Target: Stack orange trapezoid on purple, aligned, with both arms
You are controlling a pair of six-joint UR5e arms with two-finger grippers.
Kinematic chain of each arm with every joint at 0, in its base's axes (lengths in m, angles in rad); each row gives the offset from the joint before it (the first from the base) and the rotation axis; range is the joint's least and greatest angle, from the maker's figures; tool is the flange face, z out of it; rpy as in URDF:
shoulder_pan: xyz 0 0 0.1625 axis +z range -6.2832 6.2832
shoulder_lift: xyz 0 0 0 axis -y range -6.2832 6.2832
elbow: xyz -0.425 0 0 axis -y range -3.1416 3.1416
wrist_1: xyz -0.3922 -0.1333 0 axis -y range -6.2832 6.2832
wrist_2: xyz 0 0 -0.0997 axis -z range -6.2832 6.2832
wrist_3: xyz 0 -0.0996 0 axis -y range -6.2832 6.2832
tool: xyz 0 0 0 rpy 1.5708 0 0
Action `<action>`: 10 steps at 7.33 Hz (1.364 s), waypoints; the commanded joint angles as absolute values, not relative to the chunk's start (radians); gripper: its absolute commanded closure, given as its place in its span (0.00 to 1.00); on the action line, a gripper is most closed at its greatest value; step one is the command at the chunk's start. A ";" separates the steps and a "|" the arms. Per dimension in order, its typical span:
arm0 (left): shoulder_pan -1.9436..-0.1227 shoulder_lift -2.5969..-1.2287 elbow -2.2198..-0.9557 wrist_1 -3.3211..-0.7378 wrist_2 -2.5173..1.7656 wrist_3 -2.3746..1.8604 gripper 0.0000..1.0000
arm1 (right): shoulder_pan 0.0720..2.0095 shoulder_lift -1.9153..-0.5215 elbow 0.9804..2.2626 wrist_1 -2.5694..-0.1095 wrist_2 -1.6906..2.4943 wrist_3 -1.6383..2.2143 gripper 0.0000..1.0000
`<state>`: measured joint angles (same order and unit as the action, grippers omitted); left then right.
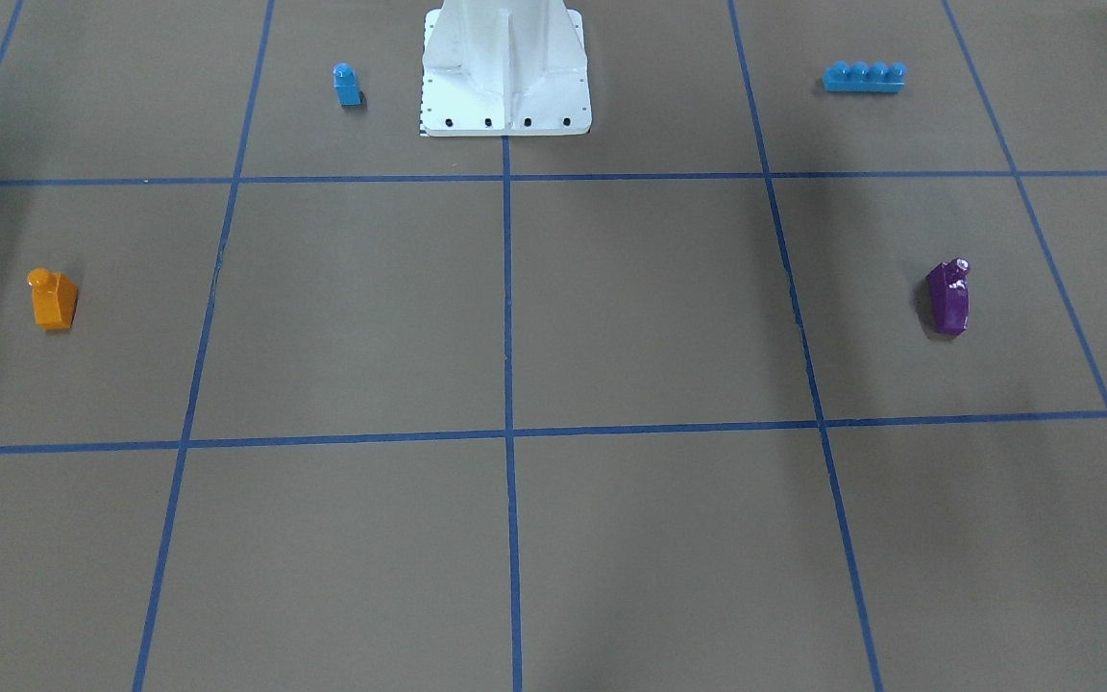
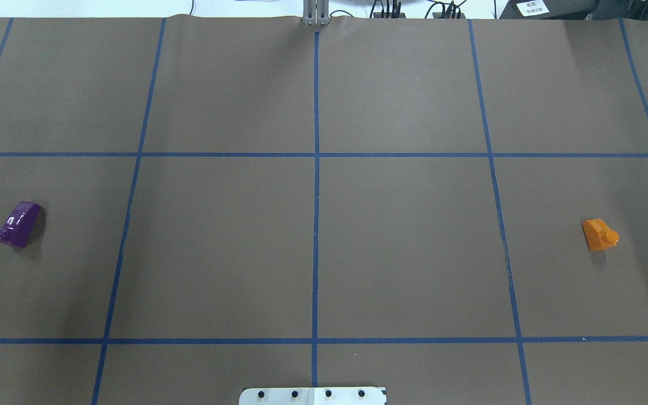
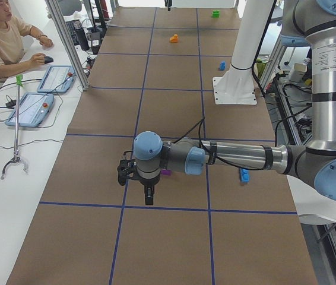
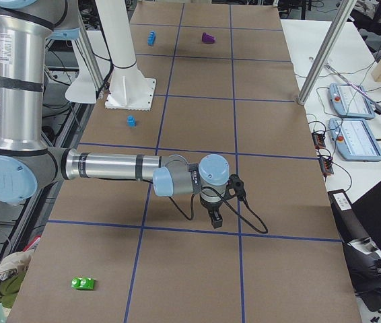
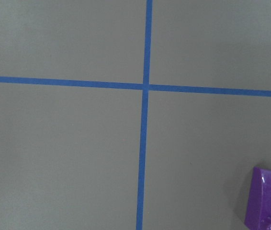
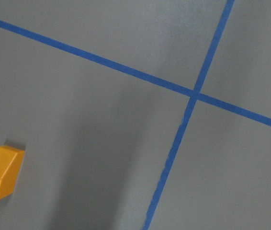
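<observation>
The orange trapezoid (image 1: 54,300) stands on the brown mat on the robot's right side (image 2: 599,234). It shows at the lower left edge of the right wrist view (image 6: 0,173). The purple block (image 1: 948,298) lies on the robot's left side (image 2: 18,224), at the lower right corner of the left wrist view (image 5: 265,201). The left gripper (image 3: 148,195) hangs above the mat close to the purple block (image 3: 165,172), which its wrist partly hides. The right gripper (image 4: 215,219) points down over the mat. I cannot tell whether either gripper is open or shut.
A small blue single-stud block (image 1: 347,85) and a long blue brick (image 1: 864,77) sit beside the white pedestal base (image 1: 505,106). A green block (image 4: 83,283) lies near the table end. An operator (image 3: 2,35) sits at the side bench with tablets.
</observation>
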<state>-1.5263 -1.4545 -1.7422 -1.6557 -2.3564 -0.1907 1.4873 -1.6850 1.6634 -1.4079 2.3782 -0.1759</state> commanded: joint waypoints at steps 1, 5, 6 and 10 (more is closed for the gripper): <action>-1.523 -1.454 -1.752 -1.652 -2.361 -0.192 0.00 | 1.489 -1.692 1.675 -1.405 2.382 -0.175 0.00; -1.513 -1.431 -1.750 -1.678 -2.370 -0.153 0.00 | 1.505 -1.613 1.677 -1.558 2.376 -0.176 0.00; -1.511 -1.431 -1.746 -1.698 -2.423 -0.150 0.00 | 1.505 -1.617 1.678 -1.572 2.340 -0.181 0.00; -1.187 -1.470 -1.717 -1.892 -2.520 -0.429 0.00 | 1.502 -1.628 1.678 -1.568 2.327 -0.186 0.00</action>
<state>-1.3035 -1.4575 -1.7376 -1.8055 -2.5173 -0.3160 1.5025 -1.6239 1.6796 -1.5676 2.3273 -0.1858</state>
